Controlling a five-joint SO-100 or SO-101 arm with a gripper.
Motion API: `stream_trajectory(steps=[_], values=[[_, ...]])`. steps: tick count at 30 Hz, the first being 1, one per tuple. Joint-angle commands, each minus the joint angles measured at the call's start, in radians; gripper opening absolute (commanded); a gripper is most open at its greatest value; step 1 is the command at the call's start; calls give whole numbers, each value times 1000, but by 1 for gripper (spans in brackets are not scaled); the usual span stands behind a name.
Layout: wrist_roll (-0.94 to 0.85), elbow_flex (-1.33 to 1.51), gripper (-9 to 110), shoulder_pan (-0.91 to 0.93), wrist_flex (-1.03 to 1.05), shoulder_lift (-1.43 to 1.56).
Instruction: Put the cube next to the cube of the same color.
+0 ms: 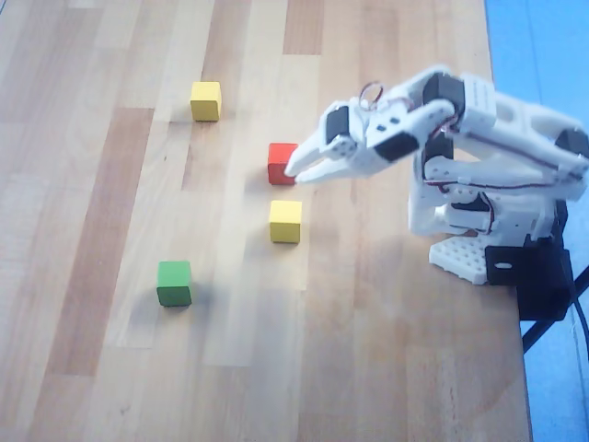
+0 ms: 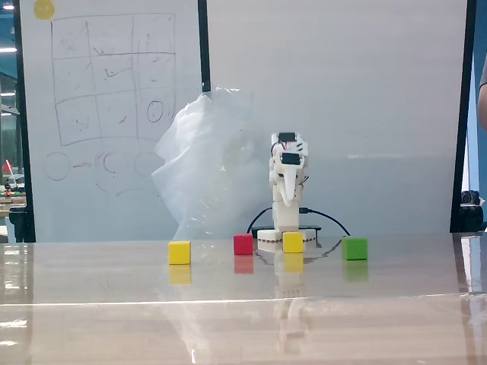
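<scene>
Wooden planks in pale and mid-brown tones form the table (image 1: 110, 184) seen from overhead. A white arm (image 1: 497, 157) is mounted at the right edge and reaches toward the left of this view. Its gripper (image 1: 296, 171) hangs above the table with its two fingers nearly together at the tips, leaving a narrow gap, and it holds nothing. Its tips overlap the right side of a red cube (image 1: 280, 163) in the picture. Just below the red cube in this view sits a yellow cube (image 1: 285, 221), close to the gripper but not in it. A second yellow cube (image 1: 205, 100) sits well apart, toward the upper left. A green cube (image 1: 174, 283) sits toward the lower left, apart from the others.

From the fixed view at table height, the arm (image 2: 287, 190) faces the camera with the gripper (image 2: 287, 201) pointing down, above the table surface, empty. Four cubes appear in a row: far yellow cube (image 2: 179, 252) at left, red cube (image 2: 243, 244), near yellow cube (image 2: 293, 242) directly in front of the arm's base, then green cube (image 2: 354, 248). A whiteboard (image 2: 106, 114) with drawn shapes and a crumpled clear plastic sheet (image 2: 205, 167) stand behind.
</scene>
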Motion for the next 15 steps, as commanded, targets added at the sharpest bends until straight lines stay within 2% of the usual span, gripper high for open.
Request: stream_trajectory(steps=[1,8,15], values=[[2,-359,4,0,127,-252],[3,-752,4,-12,290,-767],[6,-813,5,-9,307,-1109]])
